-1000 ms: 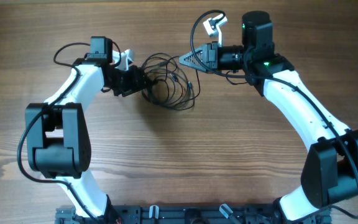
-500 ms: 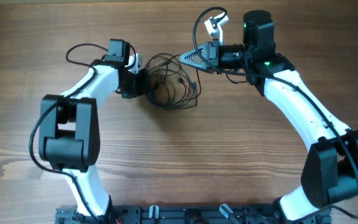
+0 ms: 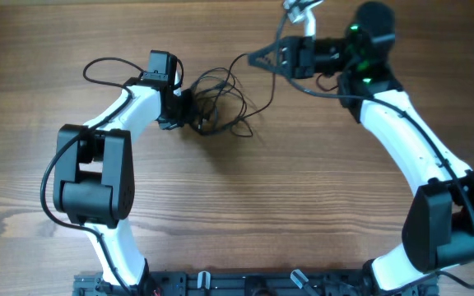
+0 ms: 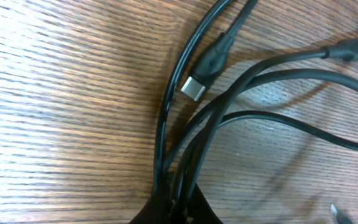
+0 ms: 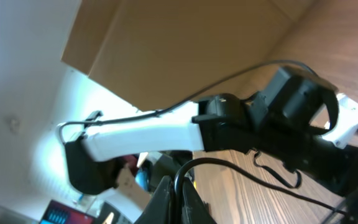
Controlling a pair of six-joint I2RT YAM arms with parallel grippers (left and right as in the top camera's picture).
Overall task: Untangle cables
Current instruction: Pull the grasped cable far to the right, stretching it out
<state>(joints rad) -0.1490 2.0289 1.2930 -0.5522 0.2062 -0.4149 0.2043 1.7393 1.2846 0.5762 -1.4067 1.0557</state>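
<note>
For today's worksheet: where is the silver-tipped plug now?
Left wrist view, upper centre: the silver-tipped plug lies on the table among cables that the left fingers pinch.

The cables (image 4: pixel 211 61) are cut off by the left wrist view's top and right edges. Overhead, their single strands cannot be told apart.

Black cables (image 3: pixel 216 123), one plug (image 4: pixel 204 71) tipped silver, at upper centre of a brown, fine-grained wooden table (image 3: pixel 303 205); flanking arms (image 3: pixel 126 111) white and black.

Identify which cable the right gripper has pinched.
The single strand stretched to the right gripper; the other cables lie bunched by the left gripper.
</note>
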